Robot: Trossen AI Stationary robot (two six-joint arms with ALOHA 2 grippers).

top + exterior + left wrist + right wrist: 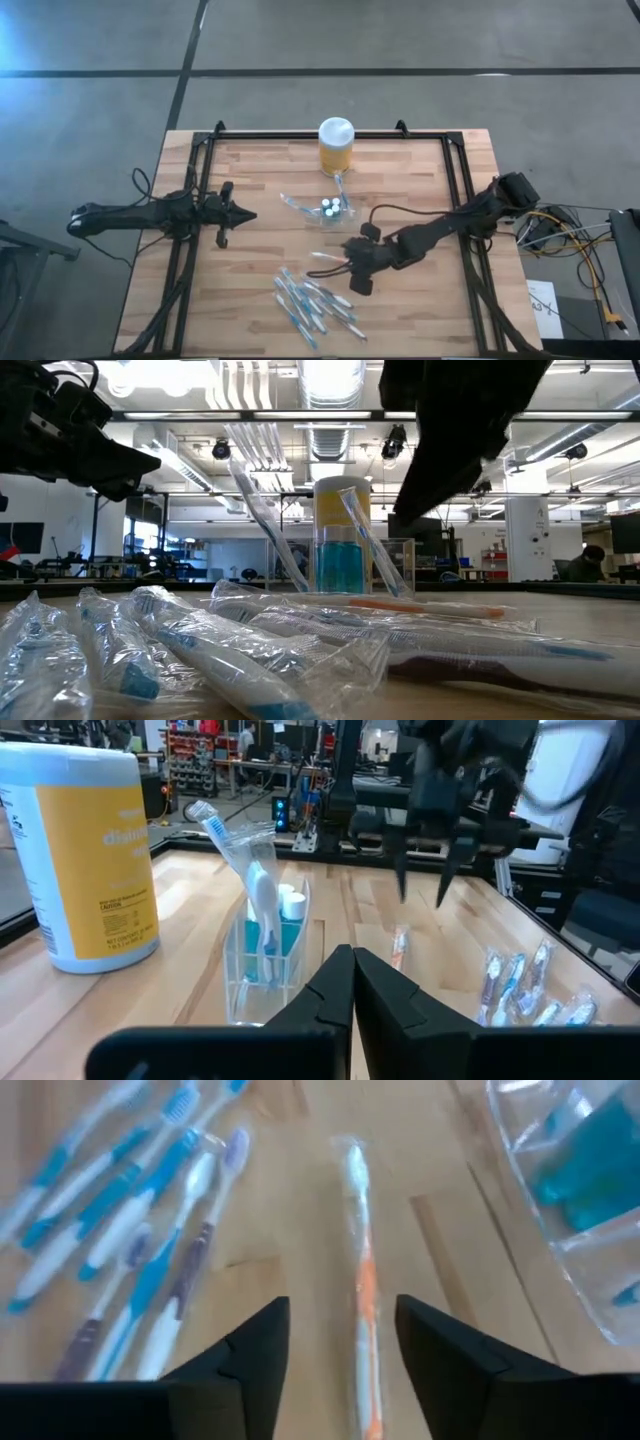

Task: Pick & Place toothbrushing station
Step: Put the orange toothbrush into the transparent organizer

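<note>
The clear toothbrushing station stands upright on the wood near the table's middle, holding toothbrushes and four small blue bottles with white caps. It also shows in the left wrist view and the low view. My right gripper is open and points down over a wrapped orange toothbrush that lies flat on the table. Its fingers stand on either side of the toothbrush and above it, clear of it. In the high view this gripper is just near of the station. My left gripper is shut and empty, left of the station.
A yellow jar with a white lid stands at the far edge behind the station. A pile of several wrapped blue toothbrushes lies near the front edge. Black frame rails run along both sides of the table.
</note>
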